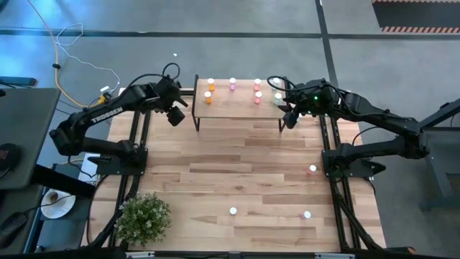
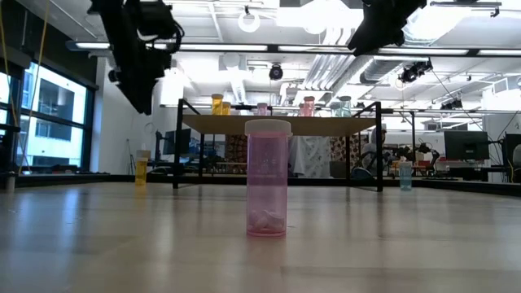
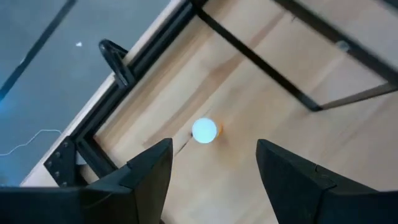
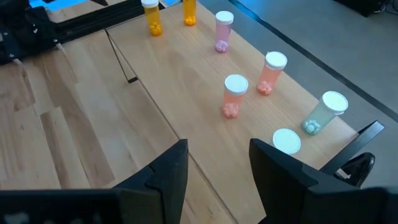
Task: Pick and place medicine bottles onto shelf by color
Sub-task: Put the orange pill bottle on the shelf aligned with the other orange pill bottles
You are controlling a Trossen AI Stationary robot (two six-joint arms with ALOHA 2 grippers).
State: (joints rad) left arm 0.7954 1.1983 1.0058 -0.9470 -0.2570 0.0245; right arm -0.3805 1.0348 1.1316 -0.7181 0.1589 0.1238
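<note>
The light-wood shelf [image 1: 237,105] stands at the table's far edge. On it stand two orange bottles [image 4: 151,15], a pink-purple bottle [image 4: 223,31], two red bottles [image 4: 234,94] and two pale green bottles [image 4: 323,112]. My left gripper [image 1: 175,115] hangs open above an orange bottle [image 3: 204,130], which stands upright on the table by the shelf's left legs. My right gripper [image 1: 289,119] is open and empty, above the table just in front of the shelf's right end [image 4: 286,142].
More bottles stand on the table: a pink one near the front middle [image 2: 268,177], which also shows in the high view [image 1: 233,211], one at the front right [image 1: 307,214] and one at the right [image 1: 313,170]. A potted plant [image 1: 144,216] stands at the front left corner.
</note>
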